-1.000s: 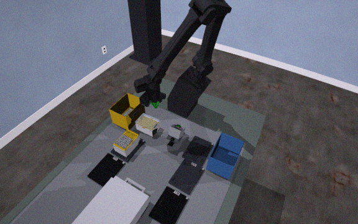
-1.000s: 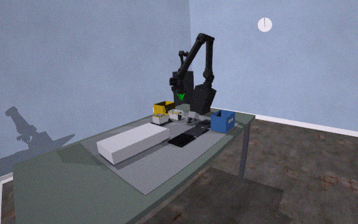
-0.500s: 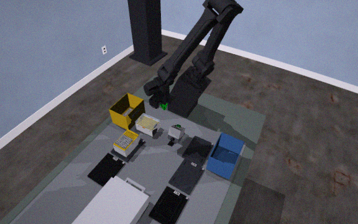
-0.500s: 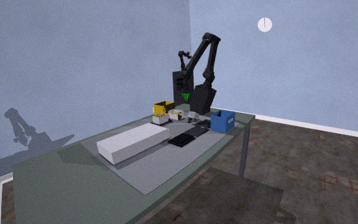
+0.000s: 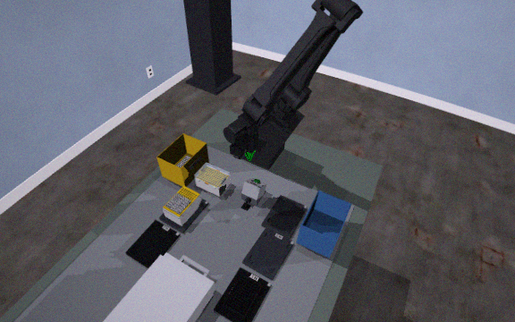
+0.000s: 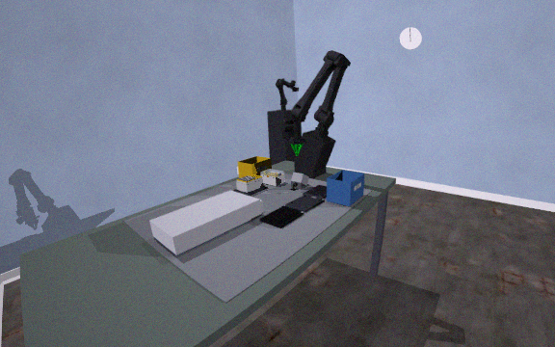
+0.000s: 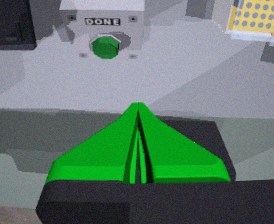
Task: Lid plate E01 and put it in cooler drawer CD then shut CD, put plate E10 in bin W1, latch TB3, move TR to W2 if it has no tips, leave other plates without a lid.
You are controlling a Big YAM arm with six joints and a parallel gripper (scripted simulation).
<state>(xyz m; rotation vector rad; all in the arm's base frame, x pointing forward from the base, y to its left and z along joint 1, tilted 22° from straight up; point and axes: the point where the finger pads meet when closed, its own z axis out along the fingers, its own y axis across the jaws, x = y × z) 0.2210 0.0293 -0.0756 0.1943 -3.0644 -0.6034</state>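
My gripper [image 5: 249, 156] [image 6: 297, 150] [image 7: 137, 111] is shut and empty, above the bench edge on the arm's side of the DONE box [image 5: 252, 191] [image 6: 299, 180]. The green key [image 5: 256, 181] [image 7: 105, 48] is ahead of the fingertips, to the left in the wrist view. Tip box TB3 [image 5: 212, 179] [image 6: 273, 178] stands level; its lid looks down, its latch is unclear. A white plate [image 5: 183, 162] lies in the yellow bin W1 [image 5: 170, 170] [image 6: 247, 170]. Tip rack TR [image 5: 181, 210] [image 6: 250, 185] stands on its nest. Cooler CD [image 5: 164, 291] [image 6: 205, 222] looks shut. No lid is visible.
The blue bin W2 [image 5: 317, 241] [image 6: 345, 190] stands upright at the right. Dark nests [image 5: 284, 215] [image 5: 267, 254] lie between it and the cooler; another dark nest [image 5: 243, 296] is beside the cooler, and one more [image 5: 152, 245] is beyond TR.
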